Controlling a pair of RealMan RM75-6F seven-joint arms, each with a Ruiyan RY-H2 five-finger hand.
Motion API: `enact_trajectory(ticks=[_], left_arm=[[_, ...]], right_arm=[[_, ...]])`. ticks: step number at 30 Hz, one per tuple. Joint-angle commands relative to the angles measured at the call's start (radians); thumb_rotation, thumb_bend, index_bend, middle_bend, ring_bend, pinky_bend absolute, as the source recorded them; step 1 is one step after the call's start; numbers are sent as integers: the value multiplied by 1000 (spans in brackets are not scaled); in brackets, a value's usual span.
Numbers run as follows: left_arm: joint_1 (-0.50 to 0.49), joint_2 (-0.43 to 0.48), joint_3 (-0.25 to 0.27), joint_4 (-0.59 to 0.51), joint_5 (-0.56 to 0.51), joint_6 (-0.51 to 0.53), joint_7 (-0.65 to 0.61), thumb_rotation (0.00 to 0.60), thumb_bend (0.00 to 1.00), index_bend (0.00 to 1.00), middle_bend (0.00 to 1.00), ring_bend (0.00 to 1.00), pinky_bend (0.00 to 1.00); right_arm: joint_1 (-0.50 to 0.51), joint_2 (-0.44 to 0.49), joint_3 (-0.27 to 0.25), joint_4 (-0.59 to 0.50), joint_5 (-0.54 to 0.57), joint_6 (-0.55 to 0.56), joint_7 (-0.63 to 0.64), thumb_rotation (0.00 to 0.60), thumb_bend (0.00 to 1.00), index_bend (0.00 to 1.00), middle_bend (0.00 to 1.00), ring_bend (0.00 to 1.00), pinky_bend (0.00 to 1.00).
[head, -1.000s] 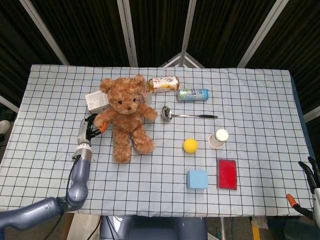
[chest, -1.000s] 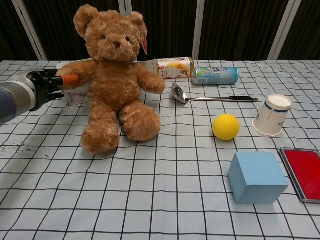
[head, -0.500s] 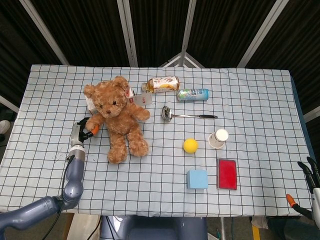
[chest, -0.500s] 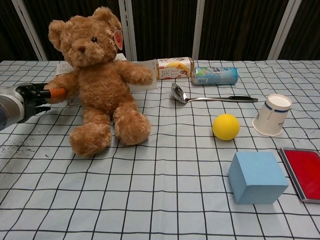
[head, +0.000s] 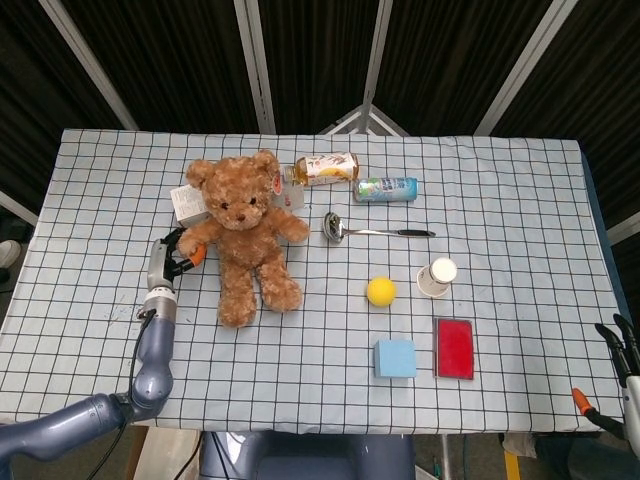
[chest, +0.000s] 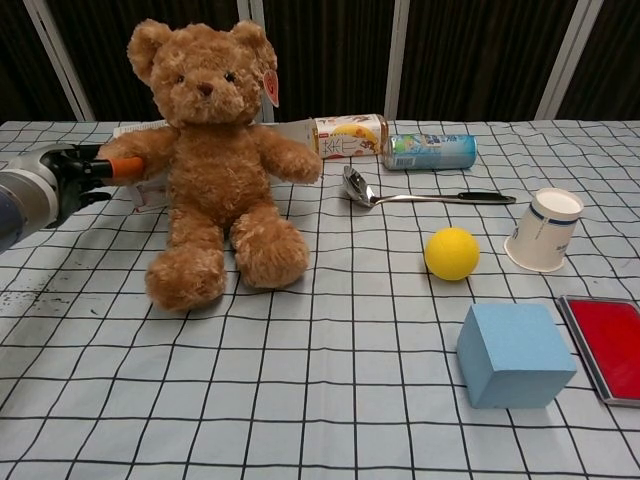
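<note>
A brown teddy bear (head: 242, 238) (chest: 214, 178) sits upright on the checked tablecloth at the left of the table. My left hand (head: 168, 260) (chest: 72, 177) grips the bear's outstretched paw, an orange part of the hand showing against the fur. Low at the far right edge of the head view, off the table, my right hand (head: 626, 348) holds nothing and its fingers are apart. The chest view does not show it.
A white box (head: 186, 203) lies behind the bear. Further right lie a bottle (head: 326, 168), a can (head: 386, 188) and a metal ladle (head: 372, 231). A yellow ball (head: 380, 291), paper cup (head: 437, 276), blue cube (head: 395, 358) and red flat box (head: 454, 348) are at the right.
The left hand pulled the bear left and tilted it, then swung it back right. It now sits upright, slightly left of where it was a second ago. The right hand stayed put.
</note>
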Motion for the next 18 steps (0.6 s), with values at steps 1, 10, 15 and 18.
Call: enact_trajectory(ticks=[1, 10, 15, 18], left_arm=[[7, -4, 4, 27, -15, -14, -3, 600, 597, 494, 508, 117, 0], [6, -18, 3, 90, -19, -60, -21, 600, 597, 494, 508, 117, 0], [0, -14, -5, 49, 9, -36, -13, 600, 596, 494, 509, 117, 0], [-1, -8, -10, 19, 17, -22, -6, 600, 596, 494, 509, 117, 0]], right_arm=[[0, 1, 0, -1, 0, 0, 1, 600, 218, 140, 61, 122, 0], [0, 0, 1, -3, 2, -1, -5, 600, 217, 140, 61, 121, 0], [1, -1, 0, -4, 2, -3, -7, 600, 218, 140, 61, 121, 0], [1, 0, -1, -4, 1, -4, -8, 600, 217, 140, 61, 120, 0]])
